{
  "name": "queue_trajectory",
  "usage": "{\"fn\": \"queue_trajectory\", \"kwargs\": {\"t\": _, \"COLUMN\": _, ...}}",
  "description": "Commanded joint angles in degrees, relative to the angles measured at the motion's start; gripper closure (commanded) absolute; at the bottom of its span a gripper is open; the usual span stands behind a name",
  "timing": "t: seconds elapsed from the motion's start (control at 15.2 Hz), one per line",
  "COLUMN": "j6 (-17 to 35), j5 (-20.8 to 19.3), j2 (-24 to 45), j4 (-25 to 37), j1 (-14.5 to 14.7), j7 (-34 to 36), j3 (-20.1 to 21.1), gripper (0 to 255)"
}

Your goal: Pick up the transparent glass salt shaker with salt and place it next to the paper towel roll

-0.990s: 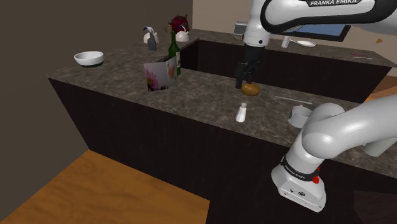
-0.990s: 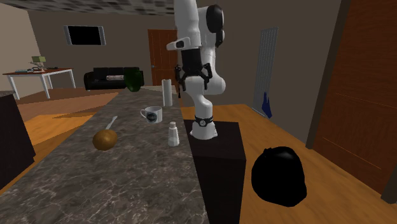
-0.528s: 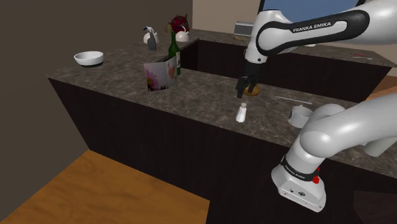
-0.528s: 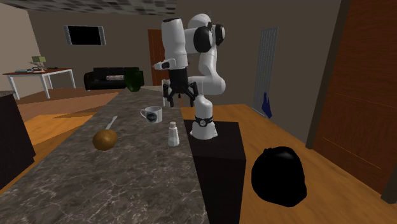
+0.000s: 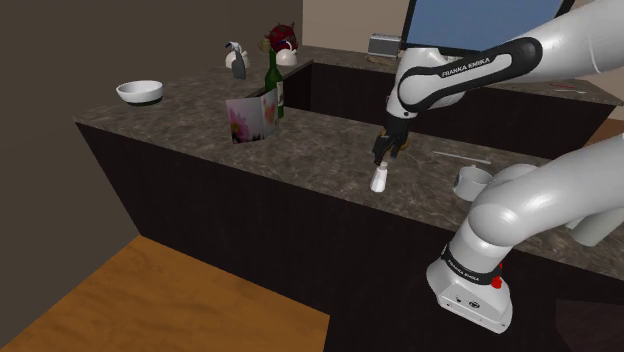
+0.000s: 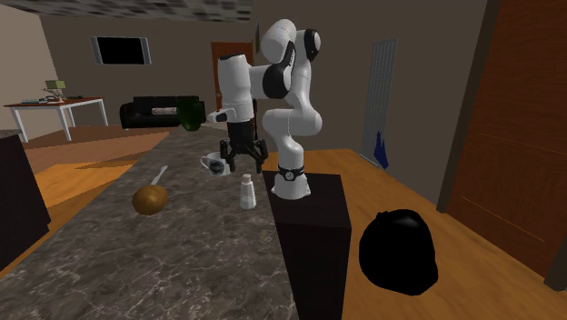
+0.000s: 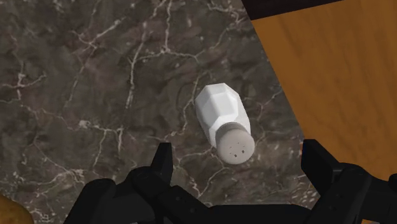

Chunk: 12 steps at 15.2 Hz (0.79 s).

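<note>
The salt shaker (image 7: 219, 114), a white faceted body with a grey perforated cap, stands upright on the dark marbled counter (image 7: 83, 95) near its edge. My black gripper (image 7: 240, 167) hangs just above it, open, with the fingers (image 7: 162, 164) apart and touching nothing. In the shoulder view the gripper (image 5: 381, 157) is directly over the shaker (image 5: 379, 180). In the second exterior view the gripper (image 6: 241, 167) hovers a short way above the shaker (image 6: 246, 193). The white paper towel roll (image 5: 598, 228) shows partly behind my arm at the shoulder view's right.
A brown potato (image 6: 150, 200), a spoon (image 6: 160, 175) and a white mug (image 6: 216, 164) lie close to the shaker. A green bottle (image 5: 272, 88), a flowered card (image 5: 250, 118) and a white bowl (image 5: 139, 92) stand farther along the counter. Wood floor (image 7: 331, 76) lies beyond the counter edge.
My arm has swung inward over the counter, away from its edge, and come down until the gripper hangs right above the shaker. The fingers stayed open; the shaker has not moved.
</note>
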Motion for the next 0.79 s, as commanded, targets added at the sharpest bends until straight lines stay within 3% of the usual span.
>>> {"fn": "queue_trajectory", "kwargs": {"t": 0.0, "j6": 2.1, "j5": 0.0, "j2": 1.0, "j4": -1.0, "j1": 0.0, "j7": -0.2, "j3": -0.3, "gripper": 0}}
{"fn": "queue_trajectory", "kwargs": {"t": 0.26, "j6": 5.7, "j5": 0.1, "j2": 2.9, "j4": -2.7, "j1": 0.2, "j7": -0.3, "j3": -0.6, "gripper": 0}}
{"fn": "queue_trajectory", "kwargs": {"t": 0.73, "j6": 5.6, "j5": 0.1, "j2": 2.9, "j4": -2.7, "j1": 0.2, "j7": -0.3, "j3": -0.6, "gripper": 0}}
